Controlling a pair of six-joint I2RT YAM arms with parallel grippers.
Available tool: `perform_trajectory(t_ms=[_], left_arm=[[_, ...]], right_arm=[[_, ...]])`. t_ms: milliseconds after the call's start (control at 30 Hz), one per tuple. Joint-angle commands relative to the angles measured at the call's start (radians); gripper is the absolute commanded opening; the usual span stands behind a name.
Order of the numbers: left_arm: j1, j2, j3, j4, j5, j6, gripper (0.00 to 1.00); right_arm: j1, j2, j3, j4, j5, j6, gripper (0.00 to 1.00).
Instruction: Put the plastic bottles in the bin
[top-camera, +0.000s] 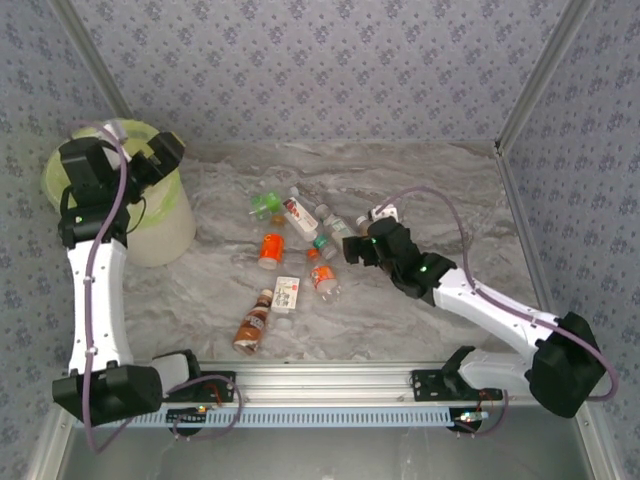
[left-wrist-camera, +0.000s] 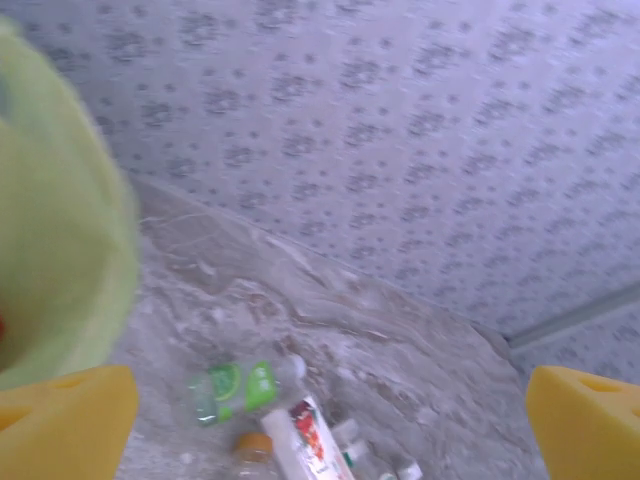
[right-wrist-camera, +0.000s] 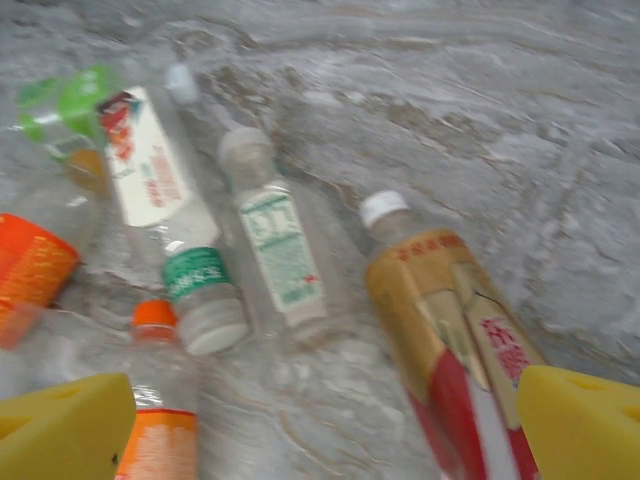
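Nine or so plastic bottles (top-camera: 290, 255) lie on their sides near the middle of the marbled table (top-camera: 450, 180), well apart from the bin (top-camera: 165, 225). That tall white bin stands at the far left, its yellow-green bag (left-wrist-camera: 55, 230) folded over the rim.

The left gripper (left-wrist-camera: 325, 428) hovers high by the bin's mouth, its yellow fingertips (left-wrist-camera: 65, 420) spread wide with nothing between them. I judge that this posture suits a drop over the opening, not a reach for anything.

Moving right, the scatter starts with a brown-labelled bottle (top-camera: 252, 328) nearest the arm bases. An orange-labelled bottle (top-camera: 271, 248) and a green-labelled bottle (left-wrist-camera: 235, 385) lie farther back. Just beside the green one is a long red-and-white labelled bottle (right-wrist-camera: 150, 170).

The right gripper (right-wrist-camera: 325, 430) hangs low over the right side of the cluster, its fingers parted wide and empty. A tan-and-red bottle (right-wrist-camera: 450, 340) with a white cap lies just inside its right fingertip, running roughly across the line of closing. It is probably the one being lined up, and the wide spread would let the fingers straddle its body.

The bottles are small, clear and capped, with rounded bodies and bright wrap labels. Lying loose and close together, they will likely roll or nudge their neighbours when touched.
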Motion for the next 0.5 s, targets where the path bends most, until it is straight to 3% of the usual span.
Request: perform_trajectory(t_ms=[0, 167, 467], left_arm=[[-0.023, -0.063, -0.022, 0.085, 0.077, 0.028, 0.99], [-0.041, -0.095, -0.073, 0.133, 0.124, 0.035, 1.0], [-0.063, -0.171, -0.161, 0.175, 0.153, 0.068, 0.99]], right_arm=[[-0.088, 0.011, 0.038, -0.153, -0.096, -0.033, 1.0], [-0.217, 0.084, 0.068, -0.28, -0.267, -0.112, 1.0], [-0.332, 0.294, 0.18, -0.404, -0.394, -0.319, 1.0]])
